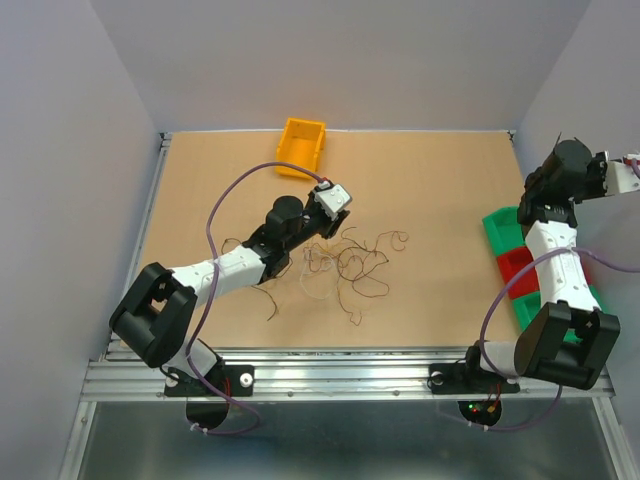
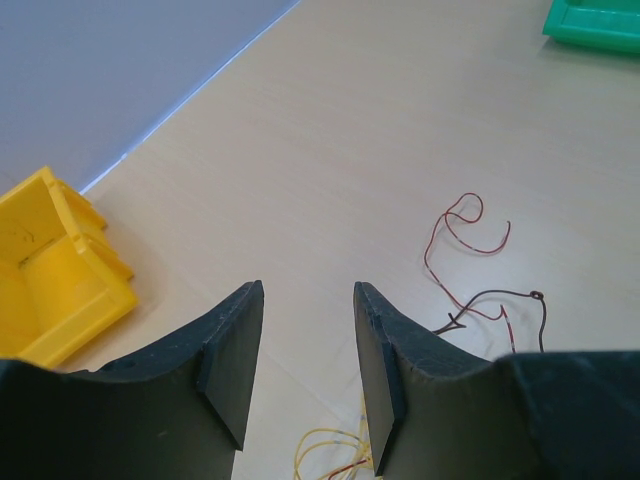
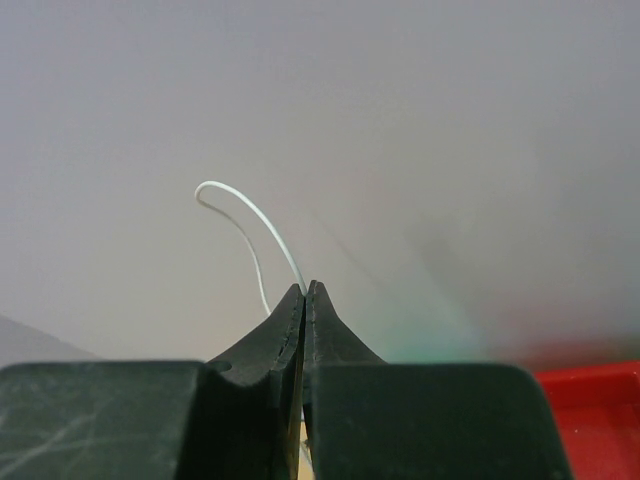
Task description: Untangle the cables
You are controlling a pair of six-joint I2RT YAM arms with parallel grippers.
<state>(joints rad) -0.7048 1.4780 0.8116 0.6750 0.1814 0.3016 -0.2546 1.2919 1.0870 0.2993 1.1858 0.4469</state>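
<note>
The cables [image 1: 345,262] lie in a loose heap in the middle of your bench [image 1: 440,300], well apart from every edge and from the yellow bin [image 1: 300,147]. Your left tool [image 2: 308,290] is partly open at the heap's left side. Your right tool [image 3: 305,288] is pressed together, pinching one white cable [image 3: 245,215] up by the right edge.

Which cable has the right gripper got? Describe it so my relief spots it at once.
Start at the green and red bins on the table's right edge; the right gripper is raised near them, shut, facing the grey wall. A whitish cable arcs up out of its grip and hooks over. Unlike the dark and yellow cables heaped mid-table, it is alone and off the table.
</note>
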